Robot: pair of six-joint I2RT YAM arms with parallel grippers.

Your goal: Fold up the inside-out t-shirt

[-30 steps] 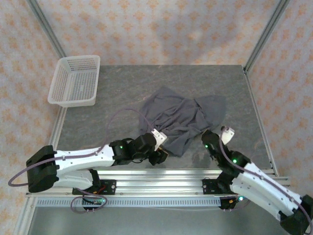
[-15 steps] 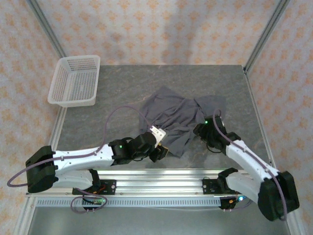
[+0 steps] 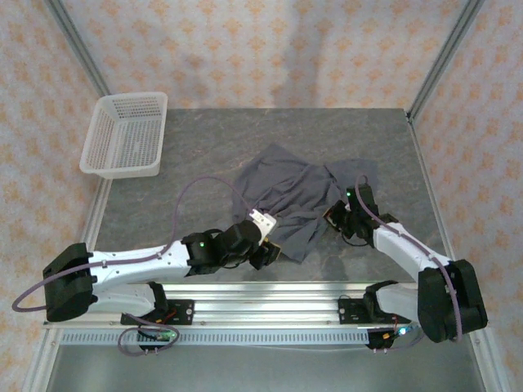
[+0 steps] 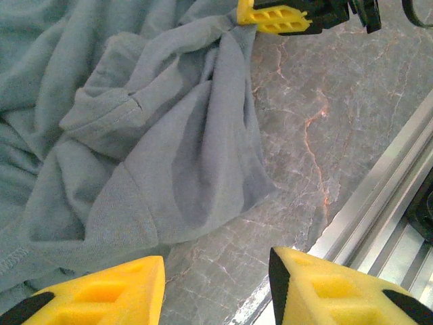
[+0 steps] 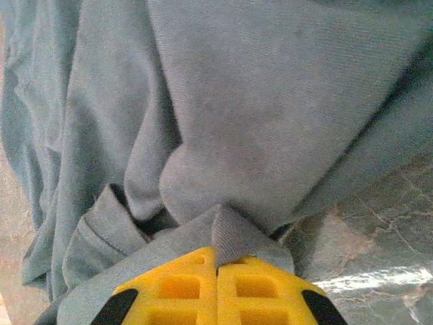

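The counter [image 3: 245,135] is a dark grey slab with a marbled stone look, and the wrist views show thin pale and pinkish veins in it. Wallpaper [image 3: 163,41] in pale peach with small orange flower motifs covers the back and both sides. Two slanted aluminium posts, left [image 3: 78,49] and right [image 3: 445,57], rise from the far corners. Ribbed aluminium rails [image 3: 270,294] run along the near edge, with a perforated strip [image 3: 245,336] just below them. The light is soft and even, and a bright glare patch [image 5: 379,277] lies on the stone.
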